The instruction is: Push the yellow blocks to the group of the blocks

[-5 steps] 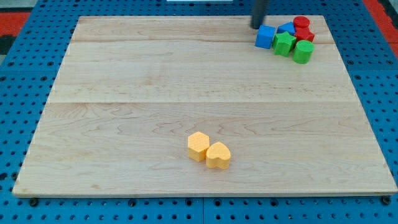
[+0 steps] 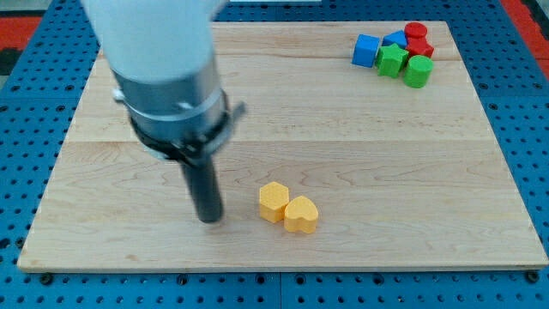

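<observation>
Two yellow blocks lie touching near the view's bottom middle: a hexagonal yellow block (image 2: 274,202) on the left and a heart-shaped yellow block (image 2: 301,214) on the right. My tip (image 2: 208,220) rests on the board just left of the hexagonal block, a short gap apart. The group sits at the view's top right: a blue cube (image 2: 366,51), a second blue block (image 2: 395,39), a green block (image 2: 393,60), a green cylinder (image 2: 418,71), a red cylinder (image 2: 416,33) and a second red block (image 2: 425,50).
The wooden board (image 2: 129,240) lies on a blue pegboard surface (image 2: 26,172). The arm's wide grey body (image 2: 159,60) hangs over the board's left half and hides part of it.
The rod has moved from beside the group at the view's top right down to the bottom left, next to the yellow blocks. No block has moved.
</observation>
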`<state>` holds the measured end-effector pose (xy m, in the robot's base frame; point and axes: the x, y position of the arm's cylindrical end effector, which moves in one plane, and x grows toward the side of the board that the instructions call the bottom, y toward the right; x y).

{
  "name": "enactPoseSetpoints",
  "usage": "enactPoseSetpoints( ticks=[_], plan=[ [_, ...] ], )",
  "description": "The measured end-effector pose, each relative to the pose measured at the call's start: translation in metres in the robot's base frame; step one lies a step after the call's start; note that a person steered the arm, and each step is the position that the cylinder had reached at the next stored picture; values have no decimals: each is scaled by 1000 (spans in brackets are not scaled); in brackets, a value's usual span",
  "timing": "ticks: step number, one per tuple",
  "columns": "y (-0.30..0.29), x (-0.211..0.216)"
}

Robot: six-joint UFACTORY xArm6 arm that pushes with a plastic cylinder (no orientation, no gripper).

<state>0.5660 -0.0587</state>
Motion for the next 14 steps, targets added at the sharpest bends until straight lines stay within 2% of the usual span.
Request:
enactPoseSetpoints(
  ticks=[1,2,4,5,6,7,8,10,12,14],
  plan=[
    [68,1],
    [101,1],
    [139,43],
    [146,2],
    [120,-46],
    [159,-58],
    [173,-77],
    [200,-138],
    [258,-126],
    [191,-181]
  ],
)
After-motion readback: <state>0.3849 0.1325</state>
